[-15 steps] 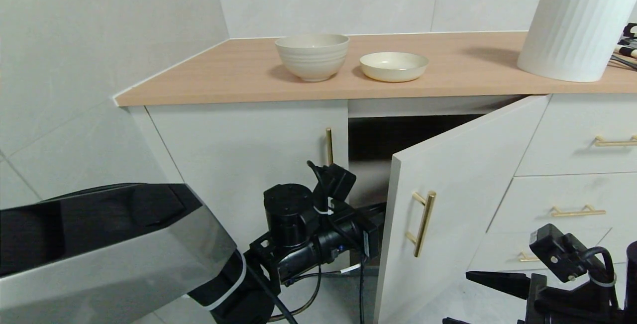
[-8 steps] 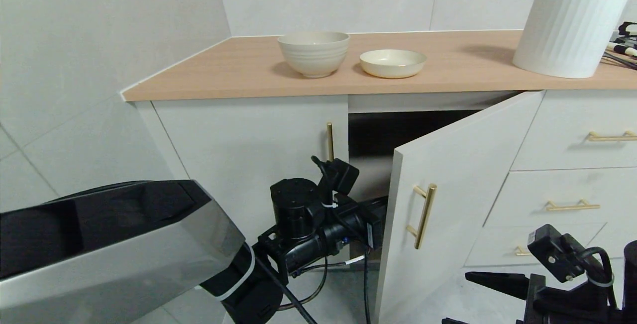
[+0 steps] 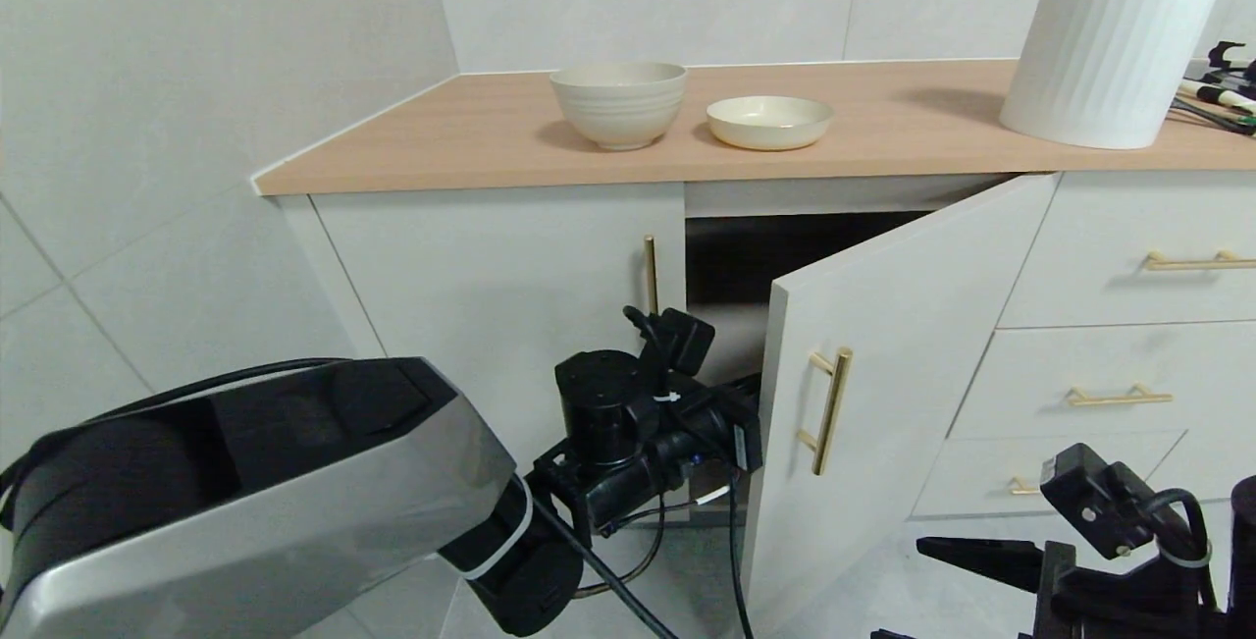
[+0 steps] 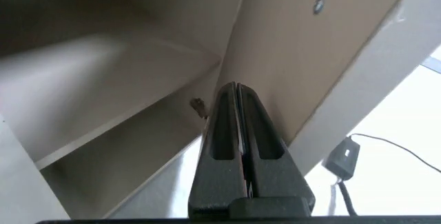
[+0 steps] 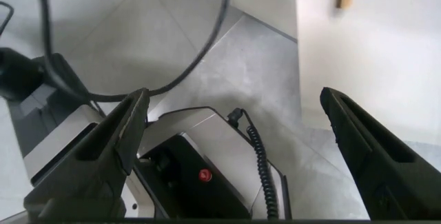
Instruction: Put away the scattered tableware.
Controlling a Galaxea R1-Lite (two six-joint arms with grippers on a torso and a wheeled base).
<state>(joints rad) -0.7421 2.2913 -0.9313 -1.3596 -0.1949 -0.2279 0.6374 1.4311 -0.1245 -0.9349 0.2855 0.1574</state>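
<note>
Two pale pieces, a deep bowl (image 3: 618, 104) and a shallow dish (image 3: 769, 121), sit side by side on the counter (image 3: 471, 143). Both look stiff, glazed, slippery and breakable, so I'd take each by its rim. My left pincer (image 4: 236, 93) is closed tight inside the cupboard (image 3: 491, 266); my right pincer (image 5: 234, 100) gapes wide, empty. No writing shows on either piece

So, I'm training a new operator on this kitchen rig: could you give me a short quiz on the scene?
1. Multiple choice: where do the bowl and dish stand? A on the floor, B on the counter, C in a drawer.
2. True or false: the left pincer is shut.
3. Fill in: the right pincer is ____.
Key: 1 B; 2 true; 3 open.
</note>
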